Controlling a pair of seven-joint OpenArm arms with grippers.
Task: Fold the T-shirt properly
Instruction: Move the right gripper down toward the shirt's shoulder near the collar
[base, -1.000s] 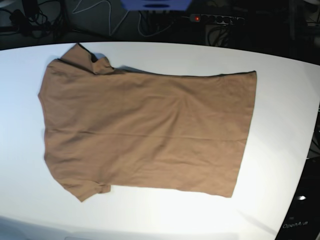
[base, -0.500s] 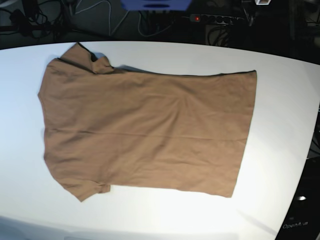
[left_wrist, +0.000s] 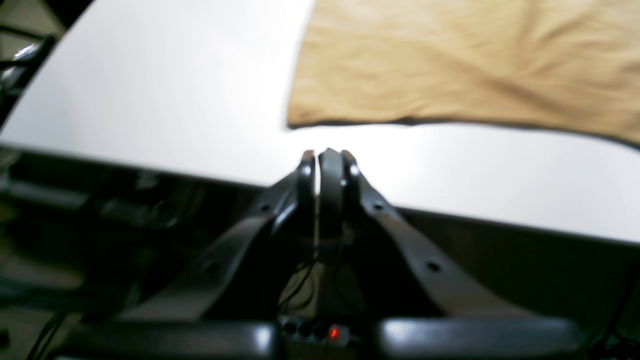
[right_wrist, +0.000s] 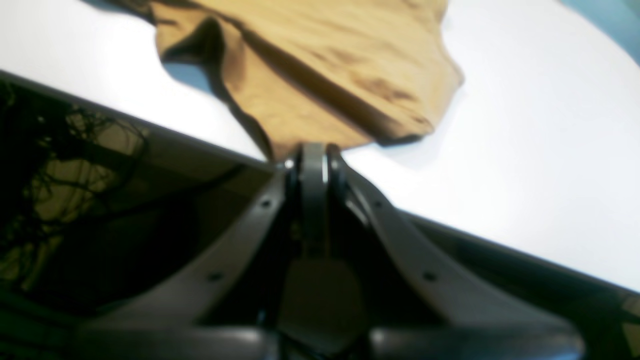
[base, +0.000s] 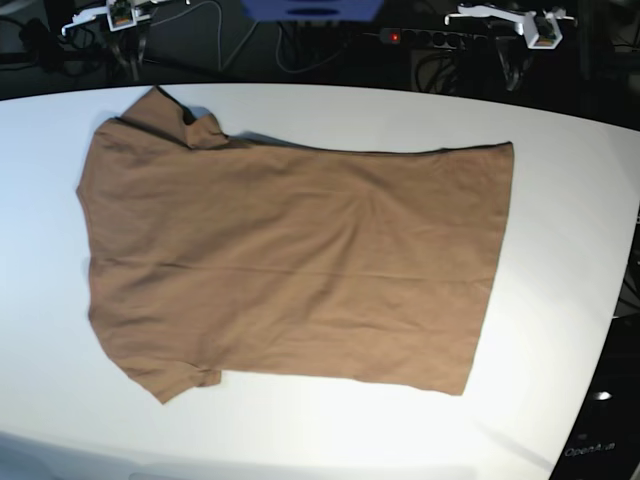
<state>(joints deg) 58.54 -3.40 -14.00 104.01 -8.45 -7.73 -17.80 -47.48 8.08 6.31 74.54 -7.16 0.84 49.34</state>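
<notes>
The tan-brown T-shirt (base: 290, 260) lies spread flat on the white table (base: 560, 250), collar end to the left and hem to the right. Its far sleeve (base: 180, 118) is a little rumpled. My left gripper (left_wrist: 327, 155) is shut and empty. It hovers over the table's far edge, just short of the T-shirt's (left_wrist: 450, 60) hem corner. Shut and empty too, my right gripper (right_wrist: 310, 150) hangs at the far edge right beside the rumpled sleeve (right_wrist: 320, 75). In the base view white parts of the arms and the grippers' dark fingers show at the top, left arm (base: 530, 22) and right arm (base: 115, 14).
Behind the table's far edge are a power strip (base: 430, 38) with a red light, tangled cables (base: 300, 45) and a blue object (base: 310, 8). The table's right edge (base: 615, 300) curves away to dark floor.
Both arms have come into the base view along its top edge, one at each side. The T-shirt has not moved.
</notes>
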